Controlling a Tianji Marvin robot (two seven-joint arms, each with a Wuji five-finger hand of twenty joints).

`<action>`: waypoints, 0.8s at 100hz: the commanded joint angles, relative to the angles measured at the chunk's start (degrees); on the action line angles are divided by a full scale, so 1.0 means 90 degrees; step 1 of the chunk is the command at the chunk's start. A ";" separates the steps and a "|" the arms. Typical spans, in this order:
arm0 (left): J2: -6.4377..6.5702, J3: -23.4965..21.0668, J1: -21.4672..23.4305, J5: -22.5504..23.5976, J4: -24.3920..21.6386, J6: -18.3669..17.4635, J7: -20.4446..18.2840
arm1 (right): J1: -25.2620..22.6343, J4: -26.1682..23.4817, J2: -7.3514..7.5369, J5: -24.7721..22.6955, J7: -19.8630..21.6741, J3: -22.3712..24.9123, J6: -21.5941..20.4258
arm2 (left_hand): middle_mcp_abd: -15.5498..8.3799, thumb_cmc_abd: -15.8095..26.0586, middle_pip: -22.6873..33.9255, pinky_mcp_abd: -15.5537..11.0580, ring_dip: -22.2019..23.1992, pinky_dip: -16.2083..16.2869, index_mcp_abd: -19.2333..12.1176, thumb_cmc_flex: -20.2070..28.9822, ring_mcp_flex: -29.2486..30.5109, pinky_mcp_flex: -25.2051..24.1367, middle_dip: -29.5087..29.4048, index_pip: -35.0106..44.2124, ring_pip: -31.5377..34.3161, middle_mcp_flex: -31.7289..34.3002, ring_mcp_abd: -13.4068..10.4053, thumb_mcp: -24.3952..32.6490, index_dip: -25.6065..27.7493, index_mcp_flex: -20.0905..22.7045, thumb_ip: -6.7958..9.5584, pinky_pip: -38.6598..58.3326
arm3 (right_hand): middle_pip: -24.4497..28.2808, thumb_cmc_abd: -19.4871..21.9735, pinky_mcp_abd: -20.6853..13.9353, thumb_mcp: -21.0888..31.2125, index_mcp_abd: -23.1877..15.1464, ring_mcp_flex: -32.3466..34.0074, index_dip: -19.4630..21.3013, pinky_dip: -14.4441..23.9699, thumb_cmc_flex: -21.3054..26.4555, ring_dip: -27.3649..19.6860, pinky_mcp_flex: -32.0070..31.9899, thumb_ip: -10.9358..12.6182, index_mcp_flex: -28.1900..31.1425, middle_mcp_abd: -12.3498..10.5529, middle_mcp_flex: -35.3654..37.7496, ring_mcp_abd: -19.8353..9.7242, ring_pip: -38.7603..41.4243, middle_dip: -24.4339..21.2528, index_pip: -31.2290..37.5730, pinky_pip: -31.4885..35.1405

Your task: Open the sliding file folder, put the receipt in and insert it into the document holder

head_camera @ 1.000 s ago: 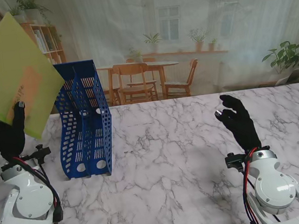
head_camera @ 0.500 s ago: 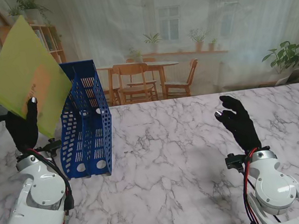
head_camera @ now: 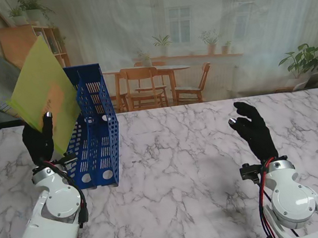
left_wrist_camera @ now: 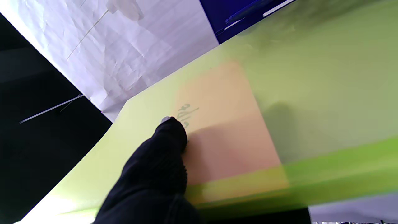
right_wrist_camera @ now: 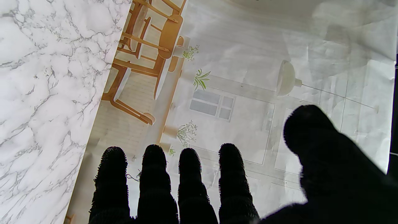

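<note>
My left hand (head_camera: 39, 142) is shut on the yellow-green file folder (head_camera: 44, 92), held up in the air and tilted, right against the left side of the blue document holder (head_camera: 90, 127). An orange receipt (left_wrist_camera: 224, 124) shows through the folder's translucent cover, with my thumb (left_wrist_camera: 169, 133) pressed on it. The blue holder stands upright on the marble table (head_camera: 199, 160) at the left, and its edge (left_wrist_camera: 236, 15) shows past the folder. My right hand (head_camera: 253, 128) is raised over the table's right side, its fingers (right_wrist_camera: 189, 174) spread, holding nothing.
A printed backdrop of a room (head_camera: 195, 39) hangs along the table's far edge. Bare marble runs between the holder and my right hand.
My left arm has carried the folder rightward and a little lower, from well left of the holder to beside its top. The right hand has not moved.
</note>
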 commanded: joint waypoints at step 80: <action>-0.0070 0.0288 -0.0153 -0.0422 0.0399 -0.0115 -0.0459 | -0.0053 0.0006 -0.0010 -0.0048 -0.0024 0.0019 -0.0043 | -0.0114 0.0717 -0.0165 -0.0503 0.0055 0.0380 0.0170 -0.0789 -0.1399 -0.1314 -0.0067 -0.1211 -0.0382 -0.1435 0.0111 -0.1228 -0.0326 -0.0766 0.0312 -0.0868 | 0.0128 0.0120 -0.0308 -0.0098 0.0056 -0.0023 -0.0051 0.0105 0.0171 -0.0041 -0.0023 0.0109 -0.0027 -0.0046 -0.0027 -0.0218 -0.0018 0.0036 0.0022 0.0056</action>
